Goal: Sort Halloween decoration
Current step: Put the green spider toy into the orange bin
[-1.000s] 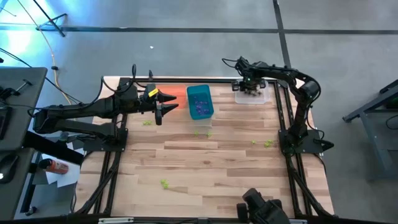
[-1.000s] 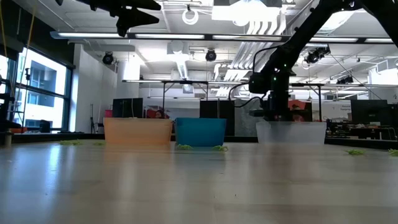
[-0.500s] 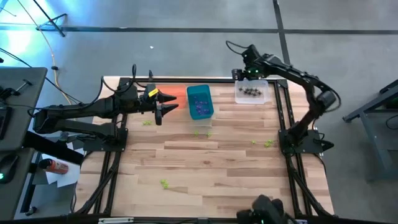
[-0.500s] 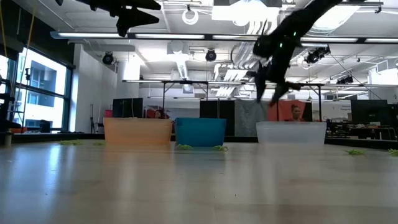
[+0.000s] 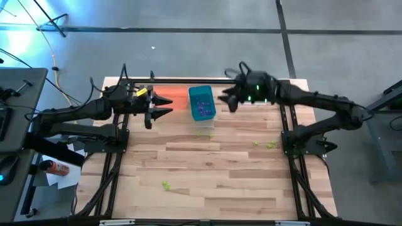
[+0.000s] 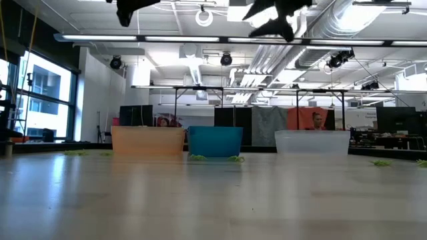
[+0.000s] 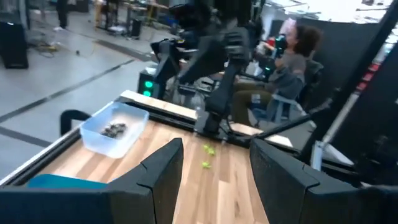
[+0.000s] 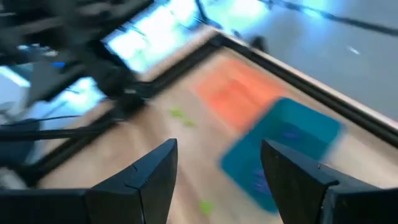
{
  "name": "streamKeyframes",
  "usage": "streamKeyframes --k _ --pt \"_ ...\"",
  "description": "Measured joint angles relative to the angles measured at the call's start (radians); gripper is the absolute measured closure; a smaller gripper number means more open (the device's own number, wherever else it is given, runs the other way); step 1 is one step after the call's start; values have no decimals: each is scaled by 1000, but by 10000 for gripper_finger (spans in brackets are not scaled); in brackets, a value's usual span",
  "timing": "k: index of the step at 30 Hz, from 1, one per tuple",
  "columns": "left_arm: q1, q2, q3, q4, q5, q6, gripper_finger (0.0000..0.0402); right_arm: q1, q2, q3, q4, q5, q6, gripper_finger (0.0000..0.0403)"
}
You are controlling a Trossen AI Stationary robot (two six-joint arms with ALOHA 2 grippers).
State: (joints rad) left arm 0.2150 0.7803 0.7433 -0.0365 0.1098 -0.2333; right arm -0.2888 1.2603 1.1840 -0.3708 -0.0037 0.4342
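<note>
Yellow-green Halloween decoration pieces lie scattered on the wooden table: by the teal bin (image 5: 203, 133), at the right (image 5: 271, 144) and toward the near edge (image 5: 166, 185). Black pieces (image 7: 113, 129) lie in the clear bin (image 7: 93, 134). Small purple bits show inside the teal bin (image 5: 201, 102). My left gripper (image 5: 168, 106) hovers open and level, high beside the orange bin (image 5: 178, 93). My right gripper (image 5: 225, 102) hangs open, high above the table between the teal bin and the clear bin. Nothing is between either pair of fingers.
The three bins stand in a row along the far edge: orange (image 6: 147, 141), teal (image 6: 215, 141), clear (image 6: 312, 142). Black frame rails run along the table's left and right sides. A person (image 7: 292, 59) sits beyond the table's right side. The table's middle and near part hold only a few pieces.
My right gripper has risen out of the clear bin and swung high toward the table's left, ending beside the teal bin and tipping closer to level. Black pieces stay in the clear bin. My left gripper has risen a little and drawn back toward the table's left edge.
</note>
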Motion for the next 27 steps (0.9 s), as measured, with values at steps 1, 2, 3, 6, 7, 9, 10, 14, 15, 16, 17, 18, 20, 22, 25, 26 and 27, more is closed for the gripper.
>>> streamKeyframes --k 1,2,3,6,7,9,10,14,15,16,17,18,20,22,25,26,27 --pt "0 -5 0 -8 16 0 229 45 -2 -3 19 28 6 176" --pt "0 -8 0 -19 31 0 229 85 0 -4 30 54 4 176" --pt "0 -10 0 -32 43 0 229 119 1 -4 38 76 -3 176" --pt "0 -10 0 -78 69 0 229 199 4 -5 57 136 -56 176" --pt "0 -9 0 -91 78 1 229 217 4 -5 57 158 -76 176" --pt "0 -8 0 -112 92 12 229 242 4 -5 59 206 -122 176" --pt "0 -7 0 -123 92 18 229 250 4 -5 61 222 -129 176" --pt "-3 -6 0 -129 93 25 229 266 4 -5 67 235 -106 176" --pt "-9 -6 0 -126 92 18 229 270 4 -5 68 230 -93 176" --pt "-20 -4 6 -130 92 1 229 274 4 -5 69 220 -82 176" --pt "-40 4 21 -136 91 -10 229 278 4 -5 69 206 -77 176" --pt "-69 17 40 -145 91 -20 229 282 2 -5 68 186 -76 176" --pt "-148 54 96 -216 83 -19 229 290 -1 -5 66 142 -76 176" --pt "-240 110 164 -341 30 2 229 298 -8 -5 54 111 -76 176" --pt "-382 215 259 -540 -59 -24 229 310 -22 -5 -1 96 -76 176" --pt "-424 252 286 -602 -70 -61 229 314 -28 -5 -31 96 -76 176" --pt "-464 285 306 -644 -71 -111 229 319 -35 -5 -55 97 -76 176"
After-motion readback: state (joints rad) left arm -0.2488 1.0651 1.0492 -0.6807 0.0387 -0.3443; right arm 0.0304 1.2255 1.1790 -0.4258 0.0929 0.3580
